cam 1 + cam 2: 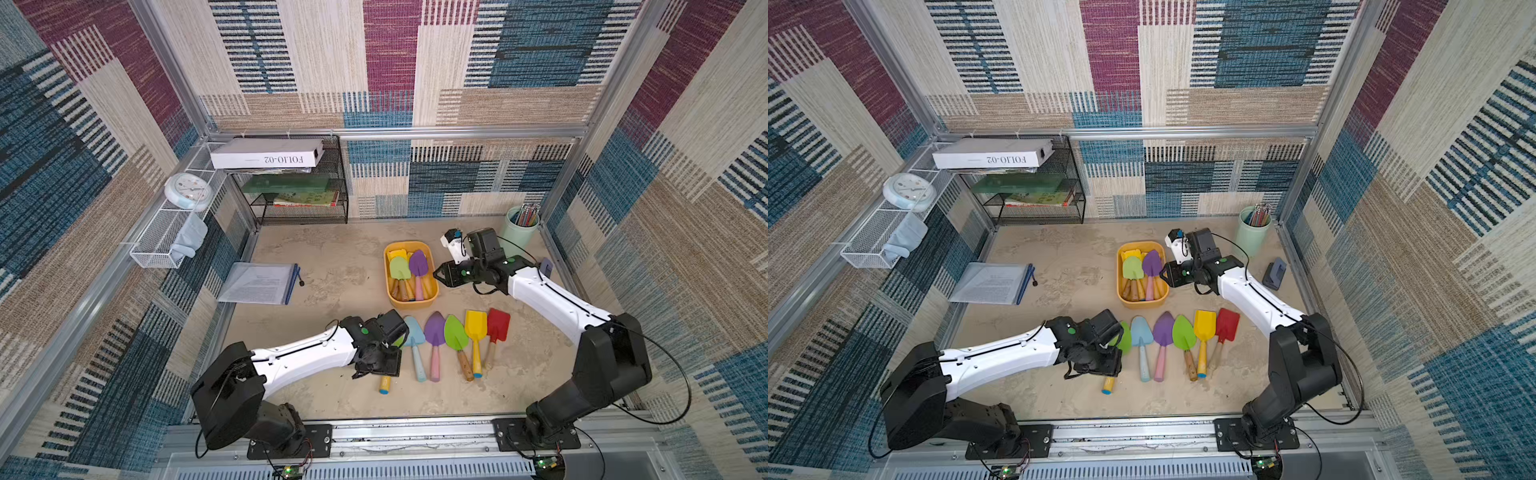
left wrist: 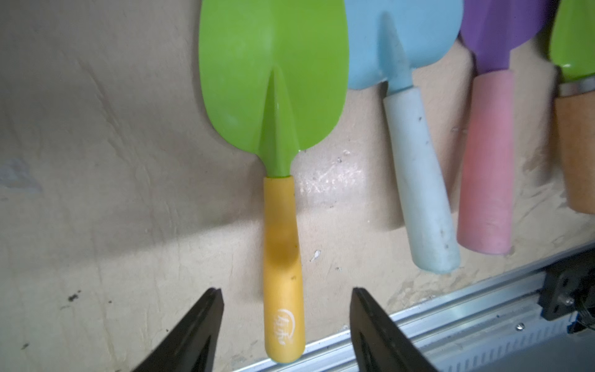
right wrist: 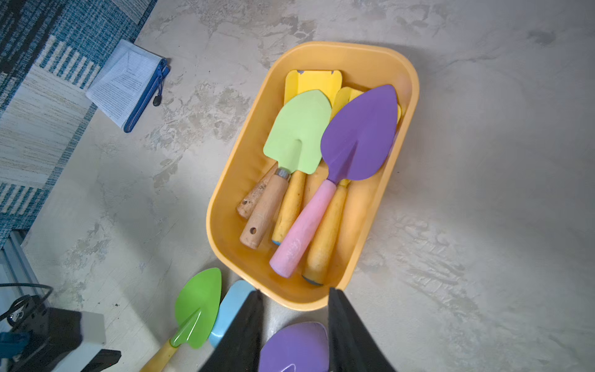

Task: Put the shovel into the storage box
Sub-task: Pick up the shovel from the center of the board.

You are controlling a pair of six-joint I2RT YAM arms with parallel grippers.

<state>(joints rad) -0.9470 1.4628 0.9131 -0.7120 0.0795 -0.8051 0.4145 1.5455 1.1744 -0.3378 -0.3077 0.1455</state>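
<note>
In both top views the storage box (image 1: 409, 245) (image 1: 1142, 305) is seen on the table (image 1: 332, 270), just beyond a row of shovels laid side by side with their blades pointing far. Several shovels are lying inside it, with a purple shovel (image 1: 418, 262) on top. The left gripper (image 1: 376, 365) is hung over the left end of the row. The green shovel (image 1: 384, 384) is mostly hidden beneath it, so only the handle end and a sliver of blade are shown. The right gripper (image 1: 436, 274) is held just right of the box, pointed toward it.

In the left wrist view the green shovel (image 2: 273, 80) is shown flat on the table. Its yellow handle is straddled by the left gripper (image 2: 285, 291), whose fingers (image 2: 206, 322) are spread wide with a gap on each side; nothing is clasped. A blue shovel (image 2: 402, 48) is laid just to its right, the blade edges meeting.

In the right wrist view the right gripper (image 3: 294, 291) is seen by the rim of the box (image 3: 212, 206), its fingers apart and empty. The purple shovel (image 3: 360, 135) and a pale green shovel (image 3: 299, 135) are lying inside on yellow ones. The green shovel (image 3: 199, 306) is seen outside the box, on the table.
</note>
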